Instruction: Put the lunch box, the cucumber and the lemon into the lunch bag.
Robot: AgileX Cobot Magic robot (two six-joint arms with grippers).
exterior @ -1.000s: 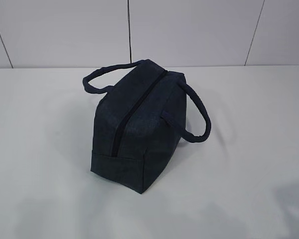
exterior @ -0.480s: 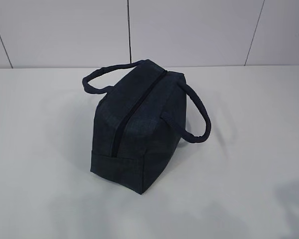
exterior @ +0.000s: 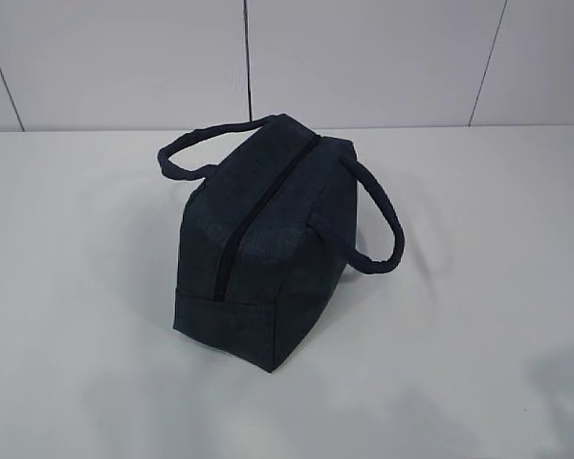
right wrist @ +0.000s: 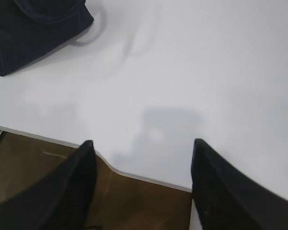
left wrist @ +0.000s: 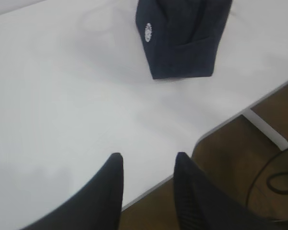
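Both grippers are hanging over the near edge of the table, well apart from the lunch bag and touching nothing. The left gripper (left wrist: 146,165) is holding its two fingers a little apart with nothing between them; the right gripper (right wrist: 140,153) is holding its two fingers wide apart, also empty. One lunch bag (exterior: 263,244) is standing on the table (exterior: 478,287) near the middle, its zipper (exterior: 258,206) running closed along the top and its two handles (exterior: 378,225) drooping to either side. The table is showing a plain white top, a pale panelled wall (exterior: 364,57) is rising behind it, and a brown floor (right wrist: 33,167) is lying below its edge.
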